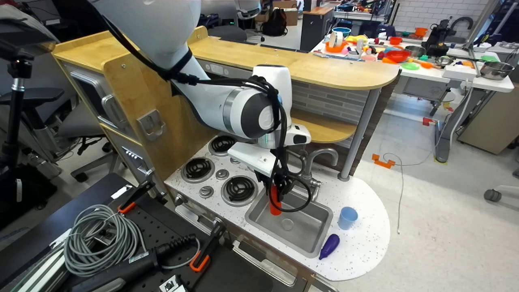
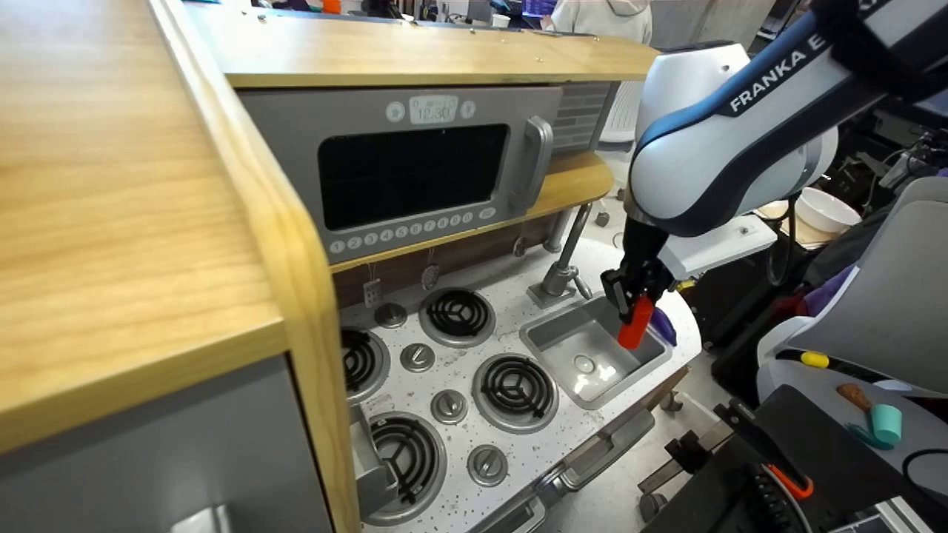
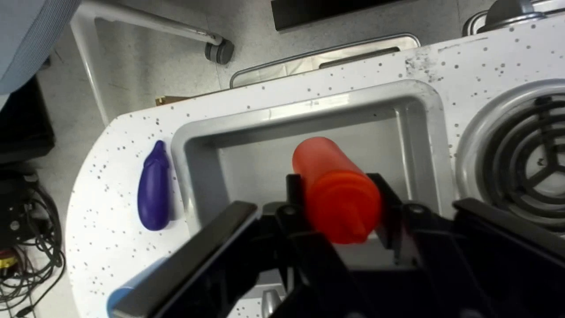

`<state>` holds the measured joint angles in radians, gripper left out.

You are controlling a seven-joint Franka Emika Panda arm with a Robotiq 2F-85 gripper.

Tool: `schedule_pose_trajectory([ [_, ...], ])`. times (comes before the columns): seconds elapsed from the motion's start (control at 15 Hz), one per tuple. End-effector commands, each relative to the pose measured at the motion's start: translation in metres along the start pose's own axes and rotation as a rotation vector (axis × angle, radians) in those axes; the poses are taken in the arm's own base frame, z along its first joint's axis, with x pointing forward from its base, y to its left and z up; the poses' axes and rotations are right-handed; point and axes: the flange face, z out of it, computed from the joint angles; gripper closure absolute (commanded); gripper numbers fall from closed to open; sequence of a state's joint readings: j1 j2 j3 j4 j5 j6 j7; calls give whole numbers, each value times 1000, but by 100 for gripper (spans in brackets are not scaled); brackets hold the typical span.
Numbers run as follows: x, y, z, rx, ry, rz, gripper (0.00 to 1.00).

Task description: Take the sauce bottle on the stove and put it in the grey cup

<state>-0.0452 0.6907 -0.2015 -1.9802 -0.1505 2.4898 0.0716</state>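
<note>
On the countertop [image 1: 367, 243] are one cup [image 1: 347, 219] and one eggplant [image 3: 153, 190]; one pincer [image 3: 338, 190] clamps one bottle [image 2: 635, 326] above one sink [image 3: 256, 168].

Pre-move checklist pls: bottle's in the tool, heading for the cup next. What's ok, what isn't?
1. Tool closed on the red bottle: ok.
2. Bottle above the cup: not ok, it is over the sink.
3. Cup colour as tasked (grey): not ok, it looks light blue; confirm the target.
4. Cup upright on the counter, mouth up: ok.
5. Purple eggplant apart from the cup: ok, on the counter with a gap between.
6. Bottle fits inside the cup: cannot tell from these views.
</note>
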Motion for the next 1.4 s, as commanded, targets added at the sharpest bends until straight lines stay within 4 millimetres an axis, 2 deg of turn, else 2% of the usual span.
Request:
schedule_pose_trajectory([
  [0.0,2,41,-6,60,-30,45,86],
  [0.27,9,90,-4,93,-21,102,86],
  [0.47,17,116,-7,123,-15,174,86],
  [0.8,29,142,-15,202,-43,336,86],
  [1.33,49,172,-8,259,-55,660,86],
])
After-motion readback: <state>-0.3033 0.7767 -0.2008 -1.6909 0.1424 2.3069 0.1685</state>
